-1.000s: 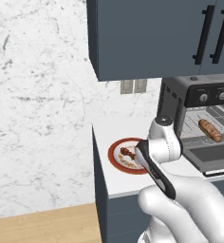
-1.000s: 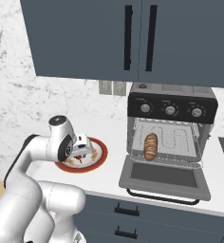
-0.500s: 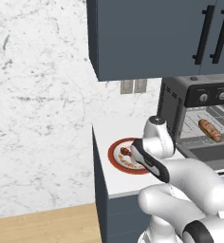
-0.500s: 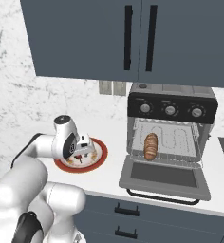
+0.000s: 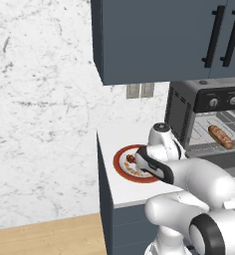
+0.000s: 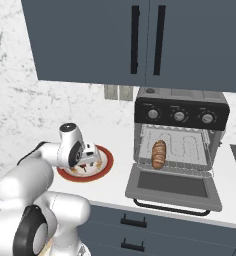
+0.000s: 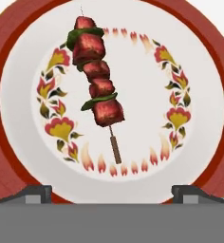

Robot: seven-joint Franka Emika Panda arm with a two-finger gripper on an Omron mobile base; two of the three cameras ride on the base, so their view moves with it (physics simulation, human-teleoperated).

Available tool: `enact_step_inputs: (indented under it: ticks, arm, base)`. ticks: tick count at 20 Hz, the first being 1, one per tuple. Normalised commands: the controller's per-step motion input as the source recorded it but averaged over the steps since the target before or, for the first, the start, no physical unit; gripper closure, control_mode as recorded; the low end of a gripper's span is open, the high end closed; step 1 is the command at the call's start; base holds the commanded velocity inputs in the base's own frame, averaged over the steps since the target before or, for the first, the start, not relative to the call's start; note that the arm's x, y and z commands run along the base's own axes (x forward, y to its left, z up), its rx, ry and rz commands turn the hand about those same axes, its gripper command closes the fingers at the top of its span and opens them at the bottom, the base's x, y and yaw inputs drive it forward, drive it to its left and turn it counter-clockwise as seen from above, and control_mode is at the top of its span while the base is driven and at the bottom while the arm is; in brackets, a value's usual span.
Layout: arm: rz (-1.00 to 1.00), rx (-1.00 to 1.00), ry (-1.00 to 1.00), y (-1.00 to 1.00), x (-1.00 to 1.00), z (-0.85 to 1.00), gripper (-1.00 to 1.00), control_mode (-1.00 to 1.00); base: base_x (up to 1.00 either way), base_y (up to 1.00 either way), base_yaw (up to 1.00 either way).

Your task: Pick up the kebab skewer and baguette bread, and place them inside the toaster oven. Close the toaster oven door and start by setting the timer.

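One skewer [image 7: 98, 85] lies on one plate [image 7: 204, 95], and one small loaf [image 6: 159, 154] lies inside one toaster oven [image 6: 180, 135]. Seen from the hand, the skewer is a thin stick threaded with about five dark red chunks and a couple of green slivers between them; its bare brown handle end pokes out below the meat, and a fine point shows at the far end. It rests a little off the middle of the plate, slanted, reaching across the ring of red and yellow flowers painted around the white face; the plate has a broad red rim. The gripper [image 7: 111, 192] hangs straight above the plate with its two dark tips spread wide apart, holding nothing and not touching the skewer. From the base views the plate sits on the white counter [image 5: 120, 189] to the left of the oven, partly hidden by the hand. The loaf is golden brown and oblong with a slashed crust, lying on the wire rack in the left part of the oven. The oven door [image 6: 175, 186] is dropped down flat. Three knobs [image 6: 179, 116] line the black panel.
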Motion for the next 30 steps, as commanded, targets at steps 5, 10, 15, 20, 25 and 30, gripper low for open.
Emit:
enact_step_inputs:
  ticks: [5, 10, 15, 20, 25, 30]
  arm:
    - [0.0, 0.0, 0.0, 0.0, 0.2, -0.1, -1.0, -1.0]
    - [0.0, 0.0, 0.01, 0.03, 0.21, -0.15, -1.0, -1.0]
    - [0.02, 0.0, 0.02, 0.08, 0.22, -0.14, -1.0, -1.0]
    - [0.03, 0.0, 0.01, 0.08, 0.19, -0.1, -1.0, -1.0]
    - [0.03, 0.0, 0.01, 0.01, 0.09, -0.13, -1.0, -1.0]
    - [0.03, 0.0, 0.0, 0.0, 0.02, -0.09, -1.0, -1.0]
  base:
    - [0.0, 0.0, 0.0]
    - [0.0, 0.0, 0.0]
    - [0.0, 0.0, 0.0]
    - [0.0, 0.0, 0.0]
    - [0.0, 0.0, 0.0]
    - [0.0, 0.0, 0.0]
